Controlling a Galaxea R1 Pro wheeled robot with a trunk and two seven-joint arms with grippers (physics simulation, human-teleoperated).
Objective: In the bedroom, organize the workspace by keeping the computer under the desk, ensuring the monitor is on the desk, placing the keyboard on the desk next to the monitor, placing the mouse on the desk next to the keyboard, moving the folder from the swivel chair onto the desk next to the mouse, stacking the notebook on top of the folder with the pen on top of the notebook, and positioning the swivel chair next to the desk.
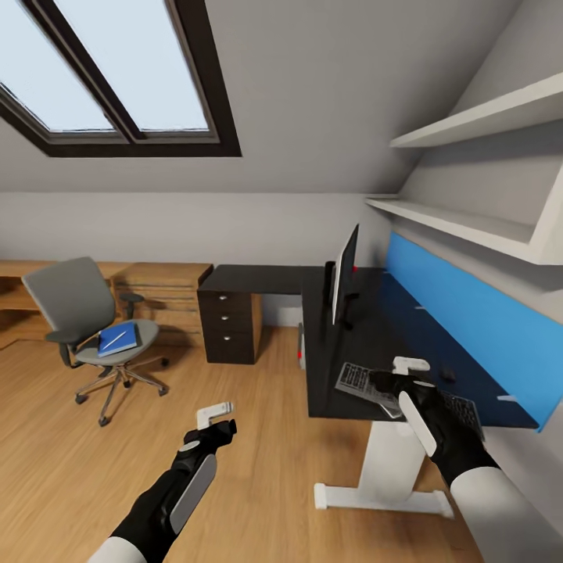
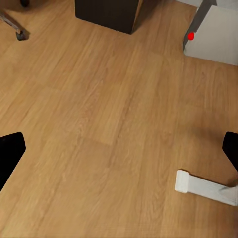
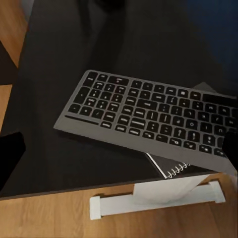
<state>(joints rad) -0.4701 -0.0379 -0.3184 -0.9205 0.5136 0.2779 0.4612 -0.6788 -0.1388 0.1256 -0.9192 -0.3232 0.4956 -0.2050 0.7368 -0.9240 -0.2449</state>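
1. Keyboard [image 1: 367, 385] lies on the desk [image 1: 367, 336] near its front edge, long axis running from ten o'clock to four o'clock in my head view, partly over a spiral notebook [image 3: 173, 166].
2. Right gripper [image 1: 400, 383] hovers right above the keyboard; the monitor [image 1: 344, 274] stands at eleven o'clock from it, farther back.
3. Right wrist view shows its fingers spread wide either side of the keyboard, holding nothing I can confirm.
4. Left gripper [image 1: 215, 422] hangs over bare floor, open and empty, well apart from the desk.
5. I judge the right arm is the one for this move.
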